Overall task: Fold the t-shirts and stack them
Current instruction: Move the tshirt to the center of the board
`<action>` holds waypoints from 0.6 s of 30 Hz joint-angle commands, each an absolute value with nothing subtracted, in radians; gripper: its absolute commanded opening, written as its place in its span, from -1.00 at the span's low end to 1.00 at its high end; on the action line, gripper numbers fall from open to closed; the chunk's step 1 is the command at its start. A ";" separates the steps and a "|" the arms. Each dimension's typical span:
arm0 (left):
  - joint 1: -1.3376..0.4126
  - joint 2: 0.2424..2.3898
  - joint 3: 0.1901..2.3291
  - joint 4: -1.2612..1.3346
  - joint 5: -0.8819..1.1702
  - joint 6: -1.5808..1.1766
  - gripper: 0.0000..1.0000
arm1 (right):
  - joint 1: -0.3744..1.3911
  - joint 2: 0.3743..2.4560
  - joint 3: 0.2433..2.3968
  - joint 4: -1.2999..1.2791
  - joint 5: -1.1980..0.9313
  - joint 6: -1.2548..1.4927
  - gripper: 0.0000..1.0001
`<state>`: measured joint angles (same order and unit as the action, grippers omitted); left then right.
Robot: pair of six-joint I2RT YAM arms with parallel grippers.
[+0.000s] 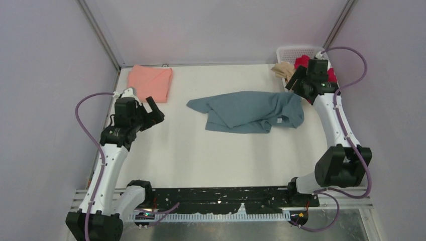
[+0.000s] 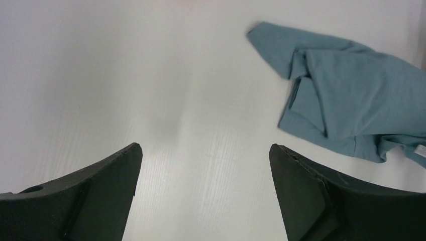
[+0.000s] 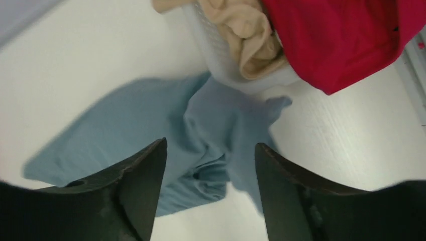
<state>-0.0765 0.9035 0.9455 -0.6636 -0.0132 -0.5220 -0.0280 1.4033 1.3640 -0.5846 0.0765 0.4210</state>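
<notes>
The slate-blue t-shirt [image 1: 251,111] lies crumpled on the middle of the white table; it also shows in the left wrist view [image 2: 351,100] and the right wrist view [image 3: 150,115]. The salmon-pink t-shirt [image 1: 149,83] lies folded at the back left. The red t-shirt [image 1: 303,61] and the beige t-shirt [image 1: 283,69] sit in the white basket [image 1: 289,51] at the back right; they also show in the right wrist view, the red one [image 3: 341,40] beside the beige one [image 3: 246,35]. My left gripper [image 1: 155,110] is open and empty, left of the blue shirt. My right gripper [image 1: 295,80] is open and empty, above the blue shirt's right end.
Grey walls close the table at the back and both sides. A black strip [image 1: 226,198] runs along the near edge between the arm bases. The basket's rim [image 3: 211,55] is just beyond my right gripper's fingers.
</notes>
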 commanded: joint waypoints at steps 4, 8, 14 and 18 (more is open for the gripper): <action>-0.074 1.053 0.951 -0.570 0.098 -0.535 0.98 | 0.097 1.446 1.477 -0.661 0.243 0.267 0.94; -0.075 1.199 1.031 -0.502 0.222 -0.547 0.98 | 0.240 1.402 1.377 -0.638 0.302 0.255 0.91; -0.082 1.380 1.122 -0.471 0.325 -0.561 0.98 | 0.405 1.403 1.200 -0.489 0.149 0.285 0.91; -0.082 1.402 1.113 -0.456 0.326 -0.570 0.98 | 0.470 1.548 1.265 -0.437 0.150 0.342 0.90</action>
<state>-0.0784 1.3998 1.0855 -0.5087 0.2699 -0.5518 0.4301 1.4246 1.2118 -0.5411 0.1673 0.2855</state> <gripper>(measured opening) 0.991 0.954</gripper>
